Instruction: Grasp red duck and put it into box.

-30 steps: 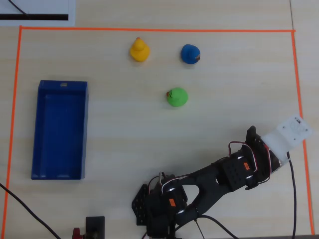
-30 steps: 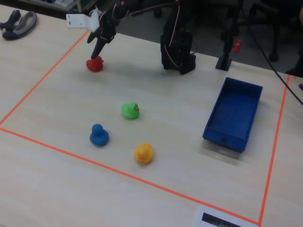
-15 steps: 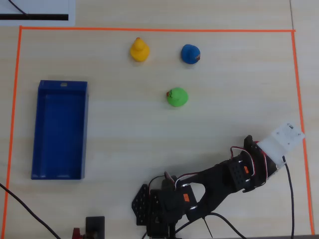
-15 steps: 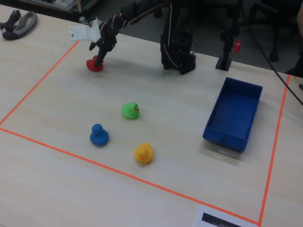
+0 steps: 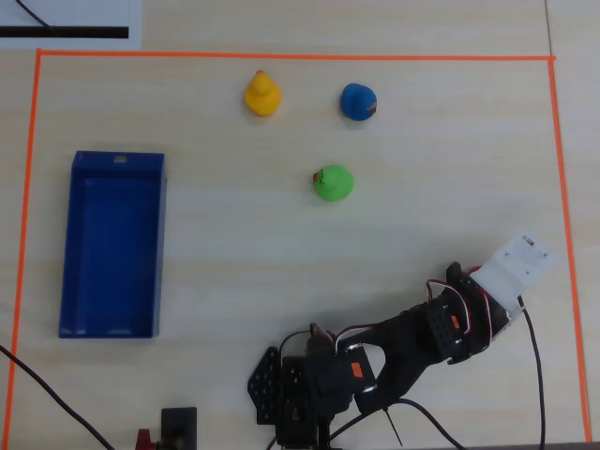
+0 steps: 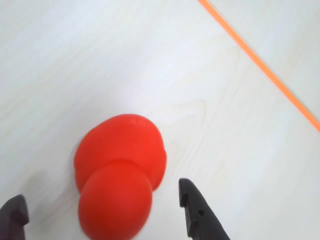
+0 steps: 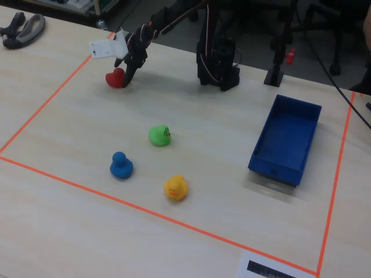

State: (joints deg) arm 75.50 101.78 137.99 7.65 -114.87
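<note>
Hand [image 6: 102,210] spread w/ fingers either side of red duck [image 6: 120,172], not pinching yet; round body might squirt out sideways when it closes.

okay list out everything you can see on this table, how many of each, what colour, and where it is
red duck: one, red, between the open claw's fingers in the wrist view, on the table
green duck: one, green, mid-table
blue duck: one, blue, near the tape line in the fixed view
yellow duck: one, yellow, right of the blue duck there
box: one, blue, empty, right side in the fixed view
tape border: one, orange, framing the work area
table: one, pale wood
arm: one, black, reaching to the red duck
claw: one, black, open
</note>
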